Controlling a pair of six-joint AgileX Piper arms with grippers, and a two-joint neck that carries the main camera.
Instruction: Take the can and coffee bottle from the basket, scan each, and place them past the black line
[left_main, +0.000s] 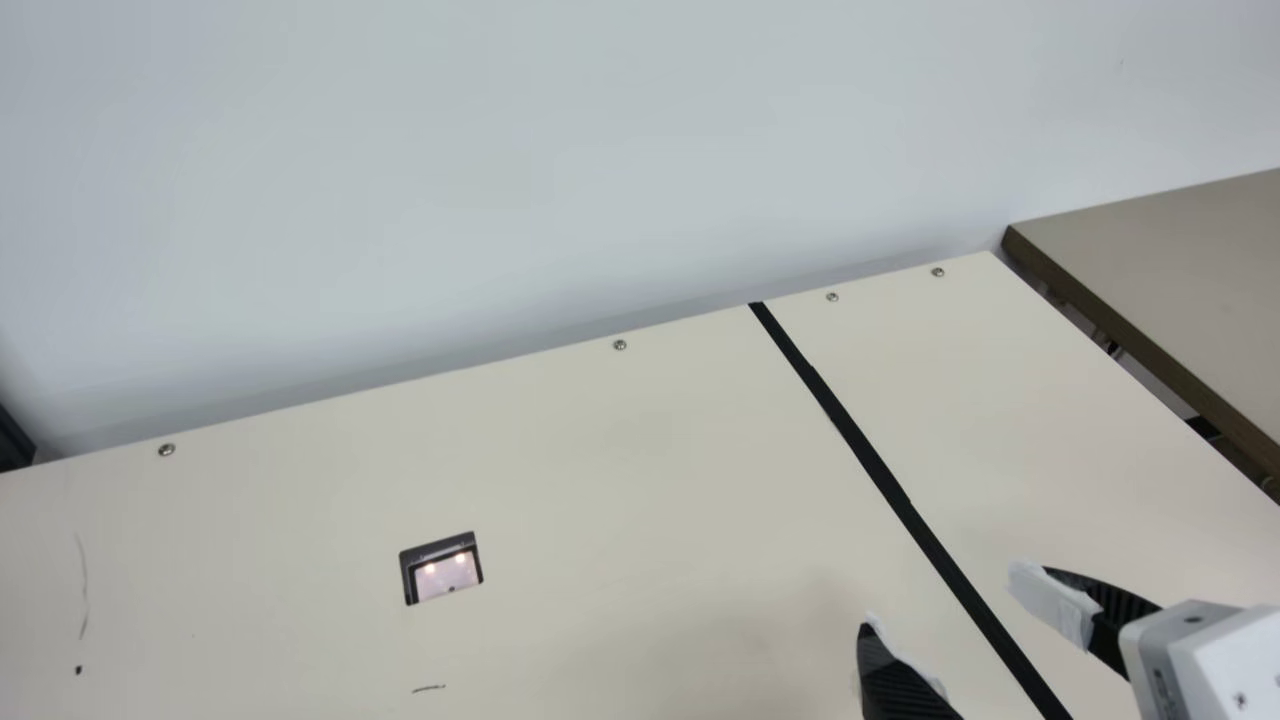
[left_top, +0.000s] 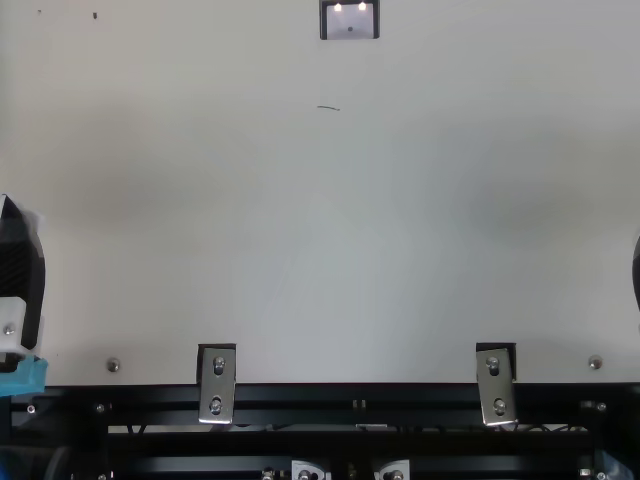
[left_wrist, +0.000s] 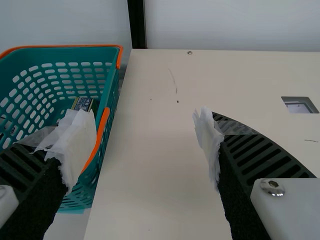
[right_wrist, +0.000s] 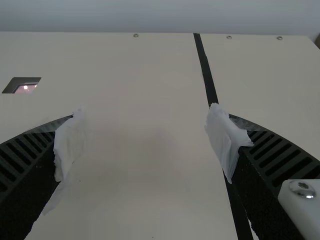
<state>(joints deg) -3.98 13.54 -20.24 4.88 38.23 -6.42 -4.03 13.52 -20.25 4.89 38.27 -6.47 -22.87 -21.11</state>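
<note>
Main view: one black line (left_main: 873, 455)

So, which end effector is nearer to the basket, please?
Left. The left end effector is close to the basket, at its side edge; the right end effector is much farther away, near the black line.

Soft, even light, faint shadows across the table (left_main: 620, 480), twin glints in the scanner (left_main: 445, 577)
</note>
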